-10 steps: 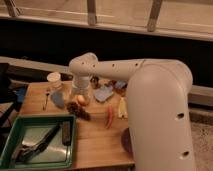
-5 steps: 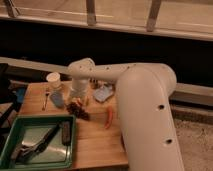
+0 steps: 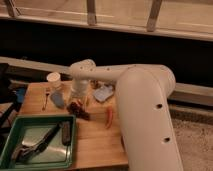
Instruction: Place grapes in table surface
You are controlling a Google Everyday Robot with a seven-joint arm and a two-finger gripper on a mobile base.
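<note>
The grapes (image 3: 80, 109), a small dark bunch, lie on the wooden table surface (image 3: 95, 140) just beyond the green tray's far right corner. My gripper (image 3: 77, 96) hangs at the end of the big white arm (image 3: 135, 100), pointing down directly over the grapes. I cannot tell whether it touches them. The arm sweeps in from the lower right and hides the table's right side.
A green tray (image 3: 15, 127) with dark utensils fills the front left. A red chili (image 3: 109, 118) lies right of the grapes. A white cup (image 3: 53, 80), a fork (image 3: 46, 98), a blue object (image 3: 57, 100) and a light blue packet (image 3: 103, 93) sit further back.
The arm's forearm has moved only a little and fills about as much of the right side. The gripper has stayed over the same spot near the tray's far corner.
</note>
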